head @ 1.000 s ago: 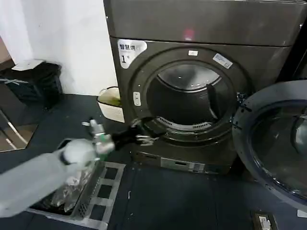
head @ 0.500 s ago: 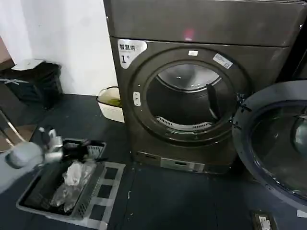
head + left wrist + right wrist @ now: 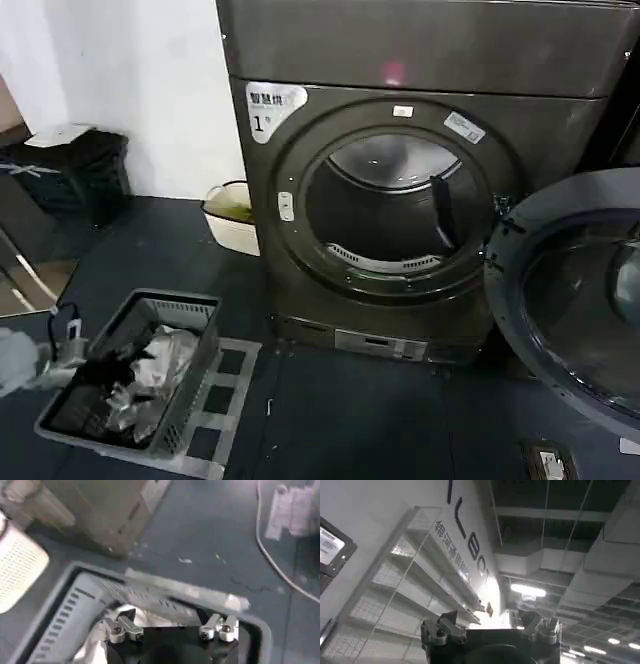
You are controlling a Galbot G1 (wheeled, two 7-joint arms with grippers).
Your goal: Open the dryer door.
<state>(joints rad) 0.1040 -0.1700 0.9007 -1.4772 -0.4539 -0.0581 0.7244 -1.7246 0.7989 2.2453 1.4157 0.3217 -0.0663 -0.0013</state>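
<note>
The dryer [image 3: 420, 60] is a dark grey-brown front-loader with a white "1" label at its upper left corner. Its round drum opening [image 3: 395, 205] is uncovered. The dryer door [image 3: 560, 210] hangs swung out to the right, its grey inner side facing me. My left gripper [image 3: 115, 362] is low at the left, over a grey laundry basket [image 3: 185, 305], far from the door. In the left wrist view this gripper [image 3: 171, 629] stands open above the basket's rim [image 3: 150, 582], holding nothing. My right gripper [image 3: 490, 627] is open, empty, and points at the ceiling.
Crumpled pale items [image 3: 165, 355] lie in the basket, which rests on the floor by grey tape markings [image 3: 225, 385]. A white basin [image 3: 228, 215] stands against the dryer's left side. A black bin [image 3: 75, 170] is by the wall. A white cable [image 3: 270, 560] runs across the dark floor.
My left arm has pulled back from the dryer's lower front rim to the lower left, ending over the basket. The door stays swung open.
</note>
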